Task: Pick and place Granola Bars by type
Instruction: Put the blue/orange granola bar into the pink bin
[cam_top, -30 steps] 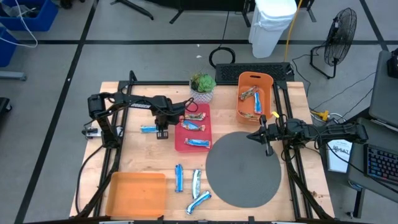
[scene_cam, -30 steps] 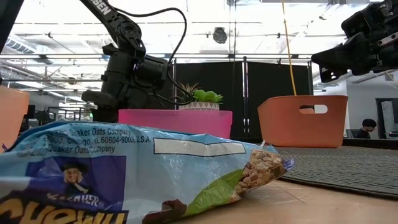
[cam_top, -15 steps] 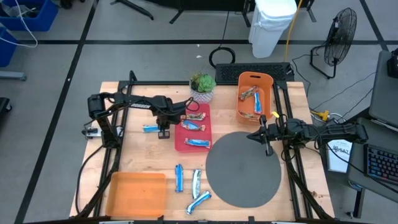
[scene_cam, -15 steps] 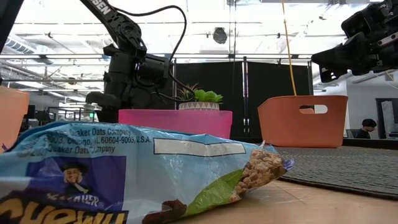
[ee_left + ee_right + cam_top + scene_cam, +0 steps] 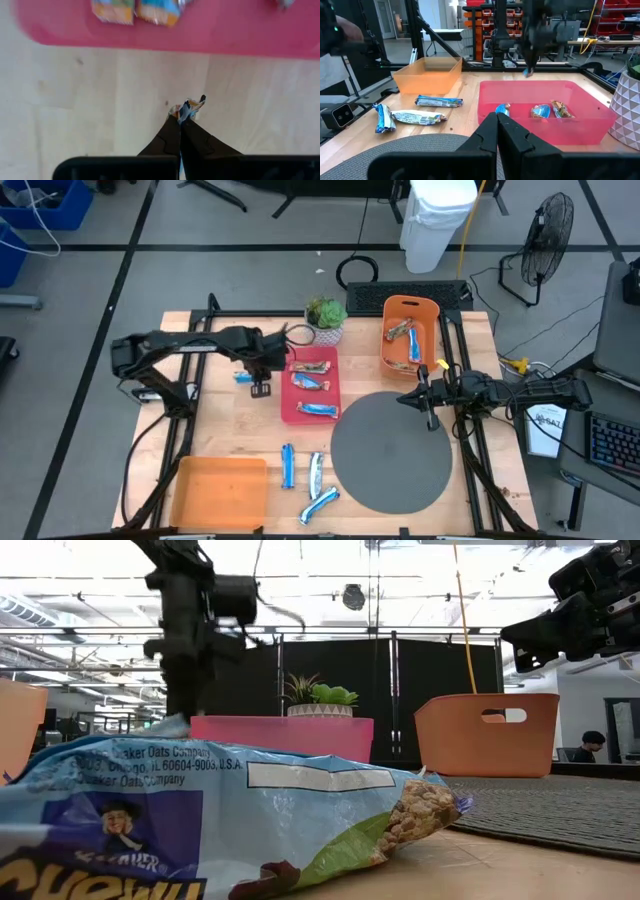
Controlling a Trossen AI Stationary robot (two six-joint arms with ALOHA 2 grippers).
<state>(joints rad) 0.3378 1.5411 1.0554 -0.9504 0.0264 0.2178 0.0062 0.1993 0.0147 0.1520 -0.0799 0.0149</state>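
High view: left gripper (image 5: 260, 383) reached across the bare wooden table (image 5: 220, 435), hovering just beside the pink rectangular plastic tray (image 5: 312, 412) on its outer side, fingers pointing down. Clamped on a blue-and-white wrapped granola bar (image 5: 243, 377), lifted off the wood; in left wrist view only the crumpled wrapper end (image 5: 188, 106) visible between the closed fingertips (image 5: 172, 131), wood below, pink tray edge (image 5: 165, 35) ahead. Low view: same arm hanging upright at the left end of the pink tray (image 5: 281, 725).

Right gripper (image 5: 428, 402) parked at the far edge of the dark grey round mat (image 5: 392, 452), arm stretched in from the right table side, fingers pressed together, nothing held. Right wrist view: closed fingers (image 5: 496, 131) over the mat (image 5: 420, 150).

Containers:
- pink tray holding three wrapped bars, one brown-and-red (image 5: 315, 367), two blue-and-white (image 5: 311, 383) (image 5: 317, 409), lying flat and apart.
- orange plastic bin with handle slots (image 5: 397, 306) at the back right corner holding two brownish bars (image 5: 399, 330) and a blue-and-white bar (image 5: 414, 348).
- translucent orange rectangular tray (image 5: 220, 490) at the front left corner, no bars seen inside.

Loose on the table near the front edge, between the orange tray and the mat: three blue-and-white bars (image 5: 288, 465) (image 5: 316, 471) (image 5: 320, 504). One filling the low view foreground (image 5: 200, 820).

Small green potted plant in a white pot (image 5: 325, 317) behind the pink tray.
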